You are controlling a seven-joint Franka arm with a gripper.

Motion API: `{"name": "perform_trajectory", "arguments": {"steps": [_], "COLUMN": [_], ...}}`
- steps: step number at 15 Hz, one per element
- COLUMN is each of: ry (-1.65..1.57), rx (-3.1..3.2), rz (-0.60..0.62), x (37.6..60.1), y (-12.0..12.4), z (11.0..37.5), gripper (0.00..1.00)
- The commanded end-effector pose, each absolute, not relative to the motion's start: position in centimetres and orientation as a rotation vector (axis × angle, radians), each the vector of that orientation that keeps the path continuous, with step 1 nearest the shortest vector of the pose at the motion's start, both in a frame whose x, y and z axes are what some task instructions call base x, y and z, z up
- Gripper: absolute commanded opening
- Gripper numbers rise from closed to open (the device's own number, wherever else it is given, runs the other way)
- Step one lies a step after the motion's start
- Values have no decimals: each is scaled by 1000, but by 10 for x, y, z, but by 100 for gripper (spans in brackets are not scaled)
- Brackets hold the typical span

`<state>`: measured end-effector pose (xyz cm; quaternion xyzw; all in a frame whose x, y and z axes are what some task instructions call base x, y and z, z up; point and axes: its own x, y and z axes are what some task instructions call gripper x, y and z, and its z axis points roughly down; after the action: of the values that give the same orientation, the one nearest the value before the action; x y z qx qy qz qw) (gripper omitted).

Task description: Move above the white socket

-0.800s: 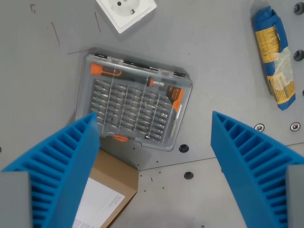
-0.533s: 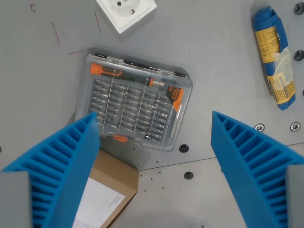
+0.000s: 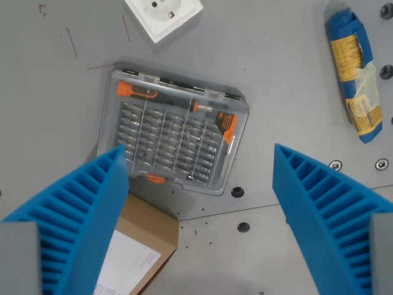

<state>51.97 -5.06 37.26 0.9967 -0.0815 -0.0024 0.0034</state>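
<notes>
The hand (image 3: 199, 178) hangs wide apart and empty over the bit case (image 3: 174, 127), white socket (image 3: 163, 15) beyond

No text can be read. The yellow label on the blue packet (image 3: 355, 74) at upper right and the white sheet on the cardboard box (image 3: 136, 255) at lower left carry print too small to make out.
</notes>
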Motion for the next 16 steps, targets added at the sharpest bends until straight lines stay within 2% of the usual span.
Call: {"name": "perform_trajectory", "arguments": {"steps": [1, 8, 16], "ry": [-171, -48, 119], "rx": [3128, 3127, 3117], "rz": [17, 52, 81], "x": [522, 529, 540], "y": [-50, -49, -45], "z": [369, 353, 322], "gripper": [100, 100, 100]}}
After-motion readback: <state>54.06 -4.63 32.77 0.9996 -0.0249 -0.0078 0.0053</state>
